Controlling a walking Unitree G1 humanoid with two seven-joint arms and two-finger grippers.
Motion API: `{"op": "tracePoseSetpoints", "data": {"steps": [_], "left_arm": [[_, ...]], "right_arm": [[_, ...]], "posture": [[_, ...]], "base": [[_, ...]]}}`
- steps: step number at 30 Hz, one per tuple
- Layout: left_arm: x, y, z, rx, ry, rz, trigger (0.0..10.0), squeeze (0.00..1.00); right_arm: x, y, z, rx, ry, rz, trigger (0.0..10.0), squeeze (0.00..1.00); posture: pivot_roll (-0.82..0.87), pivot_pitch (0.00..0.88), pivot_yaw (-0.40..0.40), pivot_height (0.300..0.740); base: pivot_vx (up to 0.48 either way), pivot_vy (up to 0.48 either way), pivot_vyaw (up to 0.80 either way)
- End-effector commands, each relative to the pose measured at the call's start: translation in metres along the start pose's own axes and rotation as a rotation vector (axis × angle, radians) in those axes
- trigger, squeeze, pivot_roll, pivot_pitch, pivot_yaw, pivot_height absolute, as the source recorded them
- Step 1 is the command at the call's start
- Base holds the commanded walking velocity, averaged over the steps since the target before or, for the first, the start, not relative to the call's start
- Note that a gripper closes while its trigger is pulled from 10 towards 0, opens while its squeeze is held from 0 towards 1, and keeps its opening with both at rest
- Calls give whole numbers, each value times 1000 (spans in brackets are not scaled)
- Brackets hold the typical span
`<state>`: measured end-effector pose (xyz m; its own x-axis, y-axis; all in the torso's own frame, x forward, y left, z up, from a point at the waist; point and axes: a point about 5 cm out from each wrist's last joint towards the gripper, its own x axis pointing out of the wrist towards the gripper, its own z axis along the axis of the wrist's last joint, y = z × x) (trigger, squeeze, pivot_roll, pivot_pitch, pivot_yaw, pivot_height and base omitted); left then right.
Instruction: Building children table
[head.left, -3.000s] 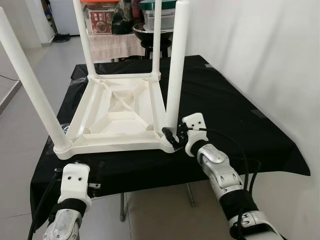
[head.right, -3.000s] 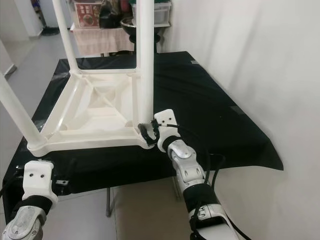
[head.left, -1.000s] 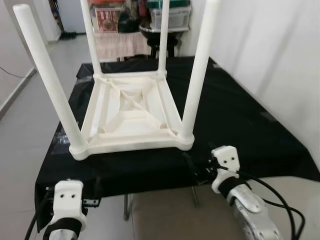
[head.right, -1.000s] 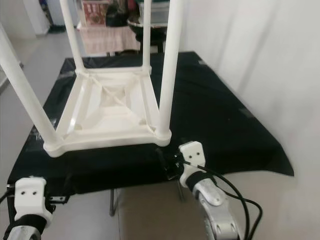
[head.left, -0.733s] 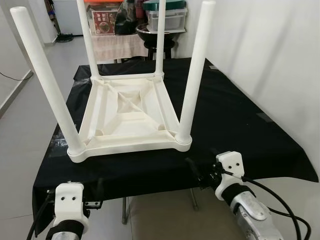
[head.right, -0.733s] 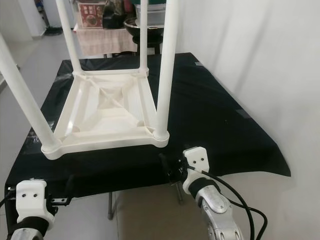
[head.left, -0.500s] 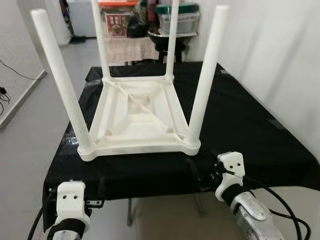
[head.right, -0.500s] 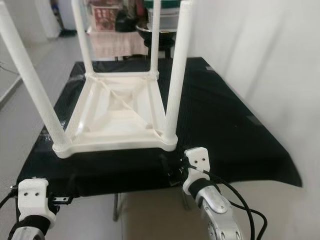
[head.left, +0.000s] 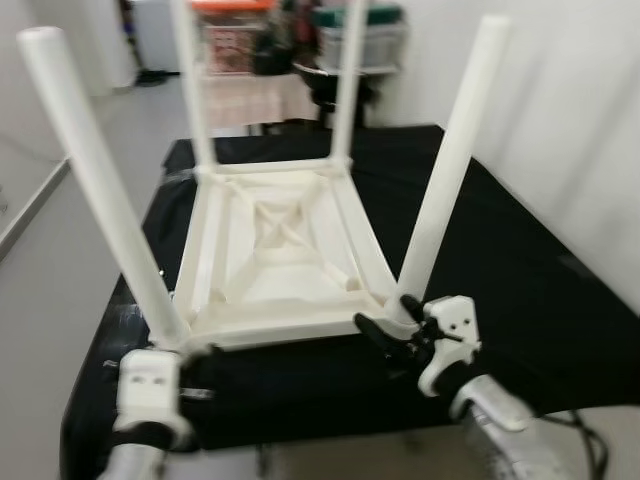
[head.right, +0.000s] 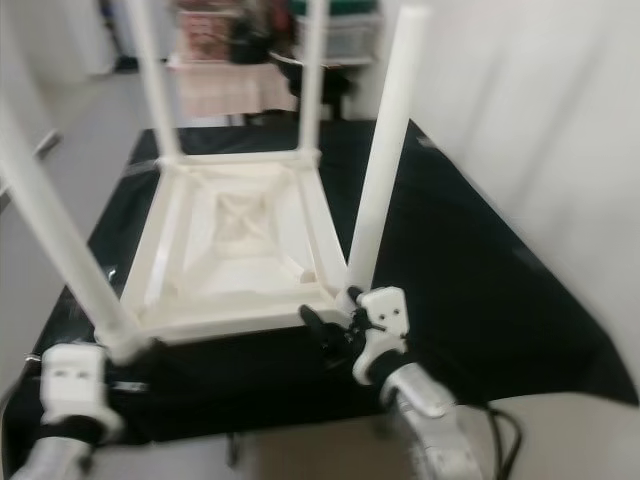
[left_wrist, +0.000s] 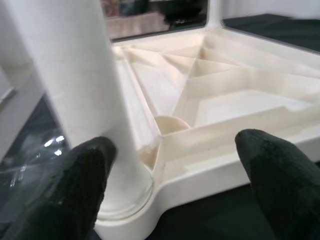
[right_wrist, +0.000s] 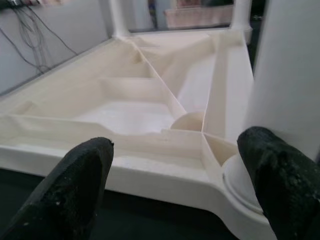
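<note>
Upside down on the black-draped surface (head.left: 520, 260) lies the white children's table (head.left: 275, 250), its ribbed underside facing up and its four legs standing upright; it sits toward the near, left part of the cloth, with its near rim close to the cloth's front edge. To its right a broad stretch of bare black cloth runs out to the white wall (head.left: 590, 120); to its left the cloth ends soon and grey floor (head.left: 50, 260) opens beyond.

Both head views are blurred. The right gripper (head.left: 385, 335) is at the near right corner of the table, just beside the foot of the near right leg (head.left: 445, 170); its jaws stand released, and in the right wrist view one black finger (right_wrist: 75, 190) lies before the near rim while the other (right_wrist: 280, 175) lies past the leg's socket, with the corner between them; whether either touches the plastic cannot be told. The left gripper (left_wrist: 175, 190) is at the near left corner by the near left leg (head.left: 100, 190); its jaws are likewise released, one finger (left_wrist: 85, 185) close against the base of that leg, the other (left_wrist: 280, 180) along the near rim. At the far end of the surface, stools and boxes (head.left: 340, 50) stand blurred.
</note>
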<state>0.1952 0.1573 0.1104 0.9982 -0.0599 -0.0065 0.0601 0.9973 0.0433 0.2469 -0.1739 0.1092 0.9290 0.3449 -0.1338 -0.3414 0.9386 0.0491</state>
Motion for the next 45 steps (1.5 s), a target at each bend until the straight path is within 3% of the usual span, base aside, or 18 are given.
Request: {"op": "tracePoseSetpoints", "data": {"steps": [1, 7, 12, 24, 42, 43, 45], "left_arm": [[-3, 16, -4, 43, 29, 39, 10000, 0], [-3, 15, -4, 47, 35, 22, 10000, 0], [-4, 16, -4, 49, 44, 21, 10000, 0], [-4, 18, -9, 39, 64, 7, 10000, 0], [19, 31, -7, 18, 23, 54, 10000, 0], [20, 33, -8, 7, 22, 66, 0, 0], [20, 34, -9, -1, 22, 74, 0, 0]], "right_arm": [[5, 8, 4, 31, -17, 29, 10000, 0], [4, 10, 6, 55, -31, 74, 10000, 0], [1, 20, 10, 53, -48, 205, 10000, 0], [-3, 22, 17, 37, -57, 264, 10000, 0], [-31, 2, 30, 47, -43, 332, 10000, 0], [-34, 0, 30, 45, -37, 342, 10000, 0], [-37, -1, 31, 44, -33, 348, 10000, 0]], "posture": [[-39, 0, -14, 740], [-38, 0, -9, 740], [-33, 0, -7, 740], [-36, 0, -5, 740], [-95, 0, 8, 740], [-97, 0, 9, 740], [-97, 0, 9, 740]], "base": [[0, 0, 0], [0, 0, 0], [0, 0, 0], [0, 0, 0], [0, 0, 0], [0, 0, 0], [0, 0, 0]]}}
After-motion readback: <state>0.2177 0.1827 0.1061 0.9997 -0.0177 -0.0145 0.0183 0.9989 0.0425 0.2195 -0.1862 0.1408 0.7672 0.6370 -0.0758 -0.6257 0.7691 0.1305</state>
